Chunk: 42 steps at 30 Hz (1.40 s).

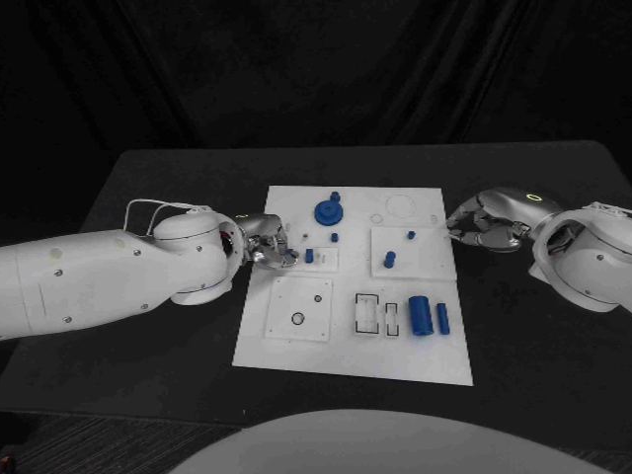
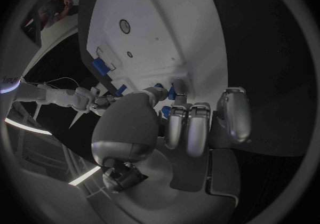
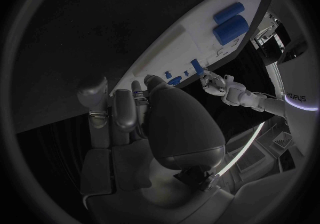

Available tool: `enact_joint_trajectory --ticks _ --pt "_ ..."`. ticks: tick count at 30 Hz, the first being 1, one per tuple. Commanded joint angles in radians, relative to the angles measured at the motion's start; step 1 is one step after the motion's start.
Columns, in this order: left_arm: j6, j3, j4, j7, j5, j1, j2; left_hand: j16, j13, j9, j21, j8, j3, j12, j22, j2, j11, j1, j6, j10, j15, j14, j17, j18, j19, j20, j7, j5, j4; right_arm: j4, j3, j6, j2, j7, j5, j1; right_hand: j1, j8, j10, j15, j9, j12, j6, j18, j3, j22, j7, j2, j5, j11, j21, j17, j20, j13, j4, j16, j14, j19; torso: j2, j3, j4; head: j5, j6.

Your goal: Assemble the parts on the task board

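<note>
The white task board lies in the middle of the table. A blue gear sits near its far edge, with small blue pegs standing mid-board and two blue cylinders lying at the near right. My left hand hovers at the board's left edge with its fingers curled, close to a small blue peg. Whether it pinches a blue piece is unclear. My right hand is at the board's right edge, its fingers curled in with nothing visible in them.
The black table surrounds the board on all sides. A raised square plate with a round hole and rectangular slots lie on the near half. A ring outline marks the far right corner.
</note>
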Motion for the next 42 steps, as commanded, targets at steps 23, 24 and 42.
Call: enact_joint_trajectory --ticks 23,24,42 --pt "0.014 -0.001 0.016 0.036 0.004 0.0 -0.022 0.003 0.263 0.023 -0.008 0.036 0.224 0.004 0.172 -0.066 -0.012 -0.038 0.016 0.104 -0.01 0.104 0.263 0.0 -0.006 -0.008 -0.01 -0.045 -0.064 -0.004 0.001 0.003 0.003 -0.018 -0.002 -0.004 0.013 -0.002 -0.001 -0.002 -0.001 -0.003 0.007 0.012 0.007 0.111 -0.003 -0.001 0.003 -0.004 -0.006 -0.002 0.002 -0.101 0.001 -0.007 -0.002 -0.008 -0.001 0.0001 -0.0007 -0.006 0.007" --pt "0.022 -0.001 0.014 0.036 0.004 0.002 -0.022 0.003 0.263 0.023 -0.01 0.036 0.23 0.004 0.171 -0.068 -0.012 -0.039 0.018 0.104 -0.01 0.104 0.263 0.001 -0.008 -0.009 -0.01 -0.048 -0.068 -0.004 0.001 0.004 0.003 -0.019 -0.002 -0.004 0.013 -0.002 -0.001 -0.002 -0.001 -0.003 0.007 0.012 0.007 0.111 -0.003 -0.001 0.003 -0.004 -0.006 -0.002 0.002 -0.101 0.001 -0.007 -0.002 -0.008 -0.001 0.0 -0.0007 -0.007 0.016" --pt "0.144 -0.001 -0.018 0.065 0.004 0.078 -0.002 0.003 0.261 0.016 -0.024 0.03 0.262 0.001 0.167 -0.078 -0.013 -0.056 0.026 0.101 -0.012 0.104 0.263 0.004 -0.018 -0.01 -0.011 -0.104 -0.096 -0.009 0.0 0.005 0.009 -0.023 -0.002 -0.004 0.014 -0.002 -0.001 -0.002 -0.002 -0.003 0.007 0.012 0.008 0.11 -0.004 -0.001 0.003 -0.004 -0.007 -0.002 0.002 -0.101 0.001 -0.008 -0.003 -0.009 -0.001 0.0011 -0.0007 -0.02 0.068"
